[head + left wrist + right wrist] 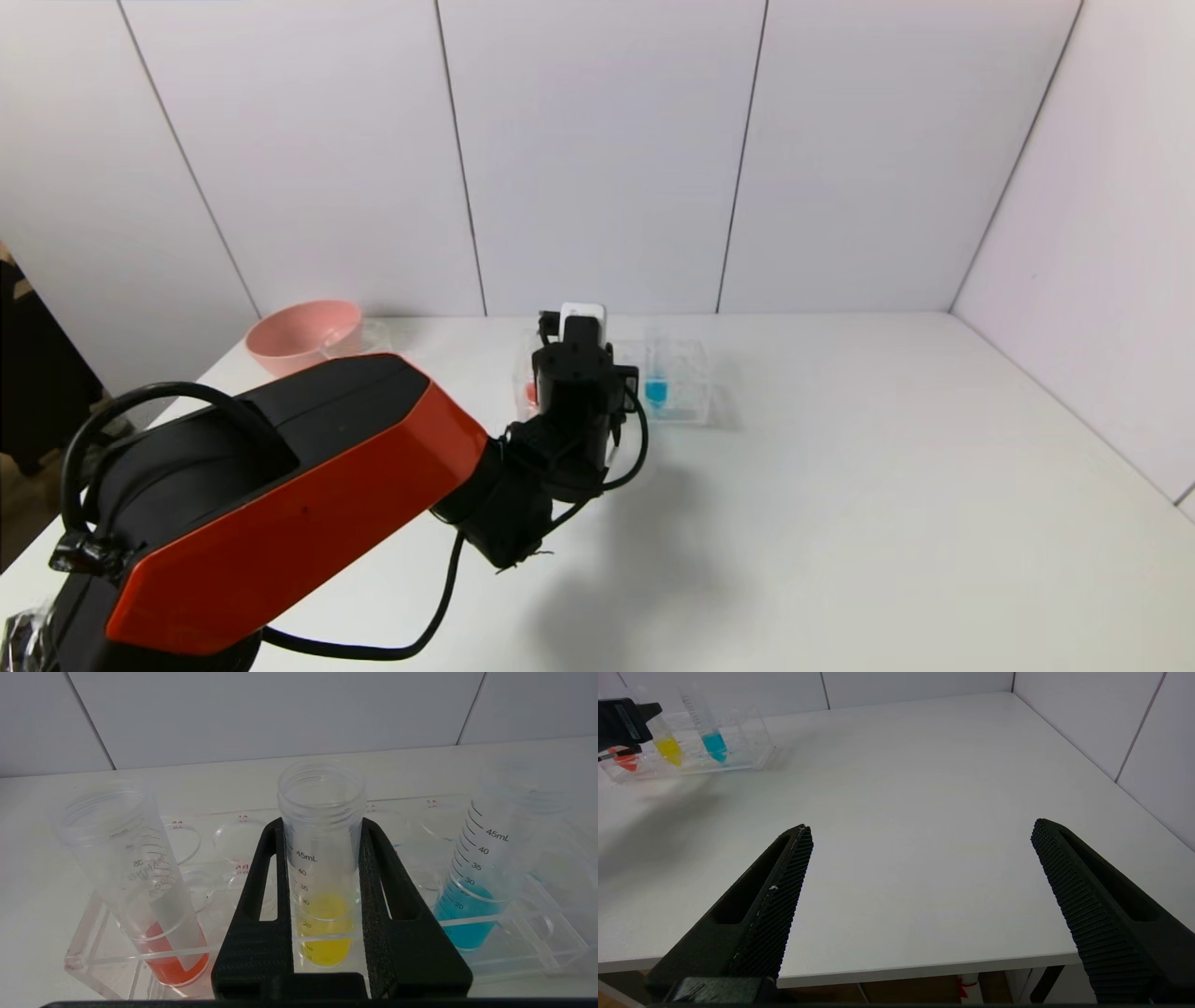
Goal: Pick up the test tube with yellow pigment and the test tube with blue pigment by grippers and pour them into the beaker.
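The left gripper [322,826] is pinching the test tube with yellow pigment [322,858], one black finger [275,877] pressed flat against each side of the clear wall just under the threaded rim; the tube stands upright in the clear rack [93,947], its yellow liquid pooled in the tip below the fingers; in the head view the gripper [574,350] hangs over the rack [691,392] with its orange-and-black arm [308,485] reaching in from the table's near left corner; the rack sits toward the far edge of the table [840,523], about midway along it. Beside the held tube, on one side, a tube with red liquid [154,900] leans in the rack; on the other side the test tube with blue pigment [481,877] stands in its own hole, apart from the fingers, blue in its tip, also seen in the head view [657,378]. A pink bowl [303,334] sits at the far left corner of the table; the beaker [359,338], clear and faint, is just beside it on the side toward the rack. The right gripper [920,858] is spread wide with nothing between its fingers, held over the near edge of the table, well apart from the rack [752,751].
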Action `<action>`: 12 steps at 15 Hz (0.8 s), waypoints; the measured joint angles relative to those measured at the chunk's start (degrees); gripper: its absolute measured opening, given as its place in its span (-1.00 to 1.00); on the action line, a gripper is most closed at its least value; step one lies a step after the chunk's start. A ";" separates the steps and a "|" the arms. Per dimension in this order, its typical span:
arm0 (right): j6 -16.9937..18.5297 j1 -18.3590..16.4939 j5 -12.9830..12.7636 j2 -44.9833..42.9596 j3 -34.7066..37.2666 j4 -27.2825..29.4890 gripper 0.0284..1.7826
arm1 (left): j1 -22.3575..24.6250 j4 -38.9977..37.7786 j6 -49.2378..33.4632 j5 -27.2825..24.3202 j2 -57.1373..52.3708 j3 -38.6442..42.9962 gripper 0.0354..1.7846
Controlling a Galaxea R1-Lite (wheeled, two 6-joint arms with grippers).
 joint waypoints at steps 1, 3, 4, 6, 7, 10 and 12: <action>0.00 0.00 0.00 0.00 0.00 0.00 0.92 | -0.04 0.62 -0.02 0.05 -0.61 0.07 -0.55; 0.00 -0.02 0.02 0.00 0.00 0.00 0.92 | -0.09 1.38 -0.05 0.18 -1.94 0.22 -0.55; 0.00 0.00 0.00 0.00 0.00 0.00 0.92 | -0.12 1.65 -0.05 0.22 -2.43 0.35 -0.55; 0.00 0.00 0.00 0.00 0.00 0.00 0.92 | -0.28 2.73 -0.05 0.33 -3.67 0.52 -0.55; -0.02 0.00 0.00 0.00 0.00 0.00 0.92 | -0.37 3.66 -0.05 0.33 -4.41 0.52 -0.55; -0.02 -0.02 0.00 0.00 0.00 0.00 0.92 | -0.56 6.83 0.05 0.32 -6.90 0.05 -0.55; 0.00 -0.02 0.00 0.00 0.00 -0.02 0.92 | -0.56 9.12 0.27 0.32 -8.72 -0.61 -0.55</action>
